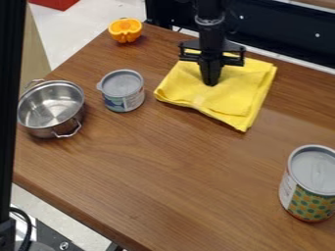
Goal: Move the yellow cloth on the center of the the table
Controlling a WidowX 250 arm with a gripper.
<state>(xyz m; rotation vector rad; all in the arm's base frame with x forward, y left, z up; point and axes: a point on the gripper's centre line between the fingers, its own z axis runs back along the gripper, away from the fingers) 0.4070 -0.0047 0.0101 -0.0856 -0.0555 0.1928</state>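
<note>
Upright at the left edge of the frame stands a black post [8, 98]; a pineapple-patterned can [309, 188] is at lower right. The yellow cloth [245, 86] lies folded at upper center-right, the black gripper [210, 82] pointing down over it, fingers together; whether they pinch fabric, I cannot tell. Upper left: metal pot [52, 108], smaller can [122, 88], orange half [125, 30].

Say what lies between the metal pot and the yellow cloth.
In the camera view, the small can stands between the pot and the cloth, with tabletop showing on both sides.
</note>
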